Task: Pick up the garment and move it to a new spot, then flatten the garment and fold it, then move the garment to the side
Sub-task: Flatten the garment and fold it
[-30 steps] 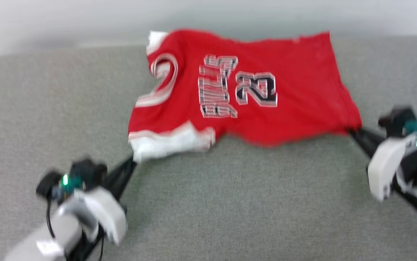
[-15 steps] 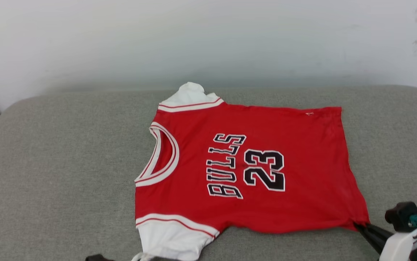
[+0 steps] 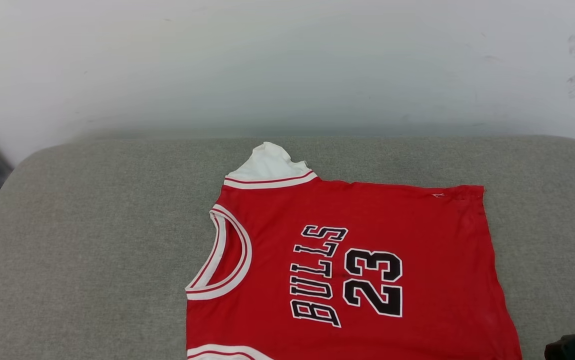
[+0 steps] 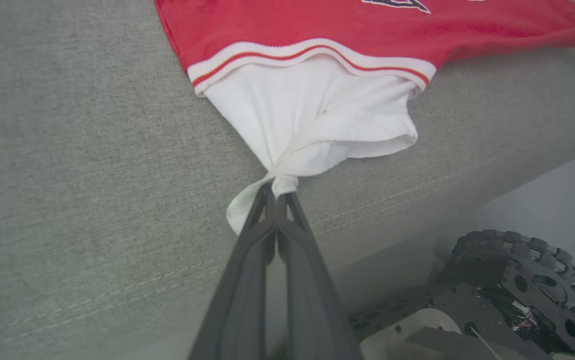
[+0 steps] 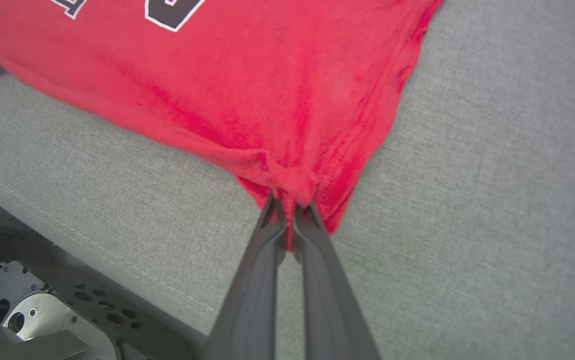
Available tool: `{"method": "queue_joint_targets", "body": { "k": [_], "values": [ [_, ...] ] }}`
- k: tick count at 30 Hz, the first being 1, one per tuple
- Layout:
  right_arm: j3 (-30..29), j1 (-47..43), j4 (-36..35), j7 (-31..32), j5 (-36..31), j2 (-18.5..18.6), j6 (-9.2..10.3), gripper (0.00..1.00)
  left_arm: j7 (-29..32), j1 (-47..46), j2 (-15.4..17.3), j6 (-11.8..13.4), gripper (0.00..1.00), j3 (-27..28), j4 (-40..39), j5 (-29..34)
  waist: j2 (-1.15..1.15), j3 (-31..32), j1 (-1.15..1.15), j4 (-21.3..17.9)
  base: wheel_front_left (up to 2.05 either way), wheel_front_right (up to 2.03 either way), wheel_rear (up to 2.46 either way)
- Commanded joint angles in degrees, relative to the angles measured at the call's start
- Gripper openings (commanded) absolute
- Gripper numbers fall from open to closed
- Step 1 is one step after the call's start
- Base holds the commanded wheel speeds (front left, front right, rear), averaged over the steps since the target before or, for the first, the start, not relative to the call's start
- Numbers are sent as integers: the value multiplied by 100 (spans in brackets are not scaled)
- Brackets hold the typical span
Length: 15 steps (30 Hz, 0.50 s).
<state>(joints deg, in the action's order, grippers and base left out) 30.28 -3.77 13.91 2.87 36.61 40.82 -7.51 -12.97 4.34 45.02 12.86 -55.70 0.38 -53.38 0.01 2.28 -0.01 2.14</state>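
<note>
Grey fabric cushion carries the garment, spread print-up with its neck toward the robot's left, its near edge cut off below the head view. The left gripper is clenched on the bunched tip of the white sleeve. The right gripper pinches a puckered red hem corner, fingertips partly buried in cloth.

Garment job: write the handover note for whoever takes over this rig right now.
Grippers: left gripper shut on the garment at its near white sleeve; right gripper shut on its near hem corner.
Place: garment spread print-up on the grey cushion, far sleeve crumpled.
Done: laid out nearly flat.
Left: release, smooth the pinched corners, fold, move it aside.
</note>
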Motion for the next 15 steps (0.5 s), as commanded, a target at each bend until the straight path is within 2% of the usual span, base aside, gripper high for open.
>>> {"method": "queue_joint_targets", "body": {
  "k": [1,4,15],
  "values": [
    [-135,-139,-133,79,-61,-30,4,0,-36,-134,-6,19,0,30,-23,75,-1,-6,1,-3,0,0,0],
    [-338,-219,-283,118,-165,-85,4,0,-32,-449,-32,-38,0,56,-19,290,-1,-31,1,-3,0,0,0],
    [-989,218,-653,359,-277,-276,4,0,383,-2395,-208,-767,0,156,529,1026,-1,-415,1,-69,0,0,0]
  ]
}}
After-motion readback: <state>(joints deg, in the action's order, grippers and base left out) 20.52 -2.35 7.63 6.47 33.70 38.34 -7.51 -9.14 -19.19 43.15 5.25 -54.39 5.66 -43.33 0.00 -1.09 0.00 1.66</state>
